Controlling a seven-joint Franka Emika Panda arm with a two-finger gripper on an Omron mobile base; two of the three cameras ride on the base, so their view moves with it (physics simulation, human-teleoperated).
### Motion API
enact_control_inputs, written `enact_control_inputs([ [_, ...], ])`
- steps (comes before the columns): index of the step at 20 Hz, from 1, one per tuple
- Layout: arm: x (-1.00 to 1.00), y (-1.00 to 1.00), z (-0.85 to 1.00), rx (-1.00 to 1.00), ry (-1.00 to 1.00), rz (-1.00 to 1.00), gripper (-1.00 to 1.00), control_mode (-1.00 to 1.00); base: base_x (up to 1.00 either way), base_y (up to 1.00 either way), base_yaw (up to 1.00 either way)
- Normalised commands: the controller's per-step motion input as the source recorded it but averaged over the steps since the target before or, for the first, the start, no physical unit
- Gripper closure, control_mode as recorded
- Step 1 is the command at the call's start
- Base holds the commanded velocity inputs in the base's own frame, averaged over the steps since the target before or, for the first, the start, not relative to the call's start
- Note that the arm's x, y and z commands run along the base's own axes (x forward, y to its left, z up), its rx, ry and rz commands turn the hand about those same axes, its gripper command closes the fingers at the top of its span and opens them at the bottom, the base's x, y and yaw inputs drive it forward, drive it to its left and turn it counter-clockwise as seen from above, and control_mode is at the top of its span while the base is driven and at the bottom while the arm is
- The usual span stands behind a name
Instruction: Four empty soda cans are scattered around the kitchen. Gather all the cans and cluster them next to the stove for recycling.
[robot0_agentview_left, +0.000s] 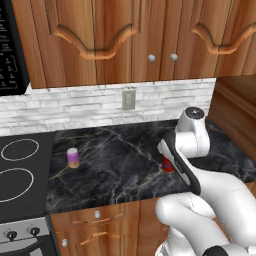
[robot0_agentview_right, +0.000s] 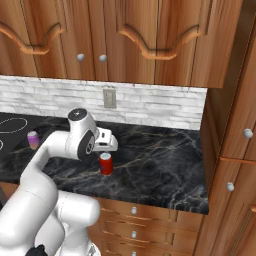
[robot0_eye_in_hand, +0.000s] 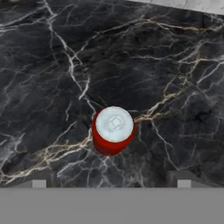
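2 cans on counter (robot0_agentview_left: 125, 165): 1 red (robot0_eye_in_hand: 112, 130), 1 pink-purple (robot0_agentview_left: 73, 157). Claw (robot0_eye_in_hand: 111, 183) spread wide above red.

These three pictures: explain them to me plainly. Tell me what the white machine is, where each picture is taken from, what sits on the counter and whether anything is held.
The white machine is a robot arm ending in a two-finger claw. Two pictures come from cameras riding on its base, one behind it on the left and one on the right. The third comes from a camera on the hand, looking straight down past the claw's dark fingertips.

On the black marbled counter stands a red soda can with a silver top, directly below the hand. A pink-purple can stands further left, close to the black stove.

Nothing is held: the claw is open above the red can, a fingertip on either side, not touching it.
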Motion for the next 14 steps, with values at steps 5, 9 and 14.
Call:
enact_control_inputs([
  [5,0.2,0.0,-0.16,0.05,0.01,0.0,-1.0,-1.0,0.0,0.0,0.0],
  [9,0.22,0.0,-0.14,0.03,0.08,0.0,-1.0,-1.0,0.0,0.0,0.0],
  [14,0.16,0.0,-0.12,0.0,0.17,0.0,-1.0,-1.0,0.0,0.0,0.0],
])
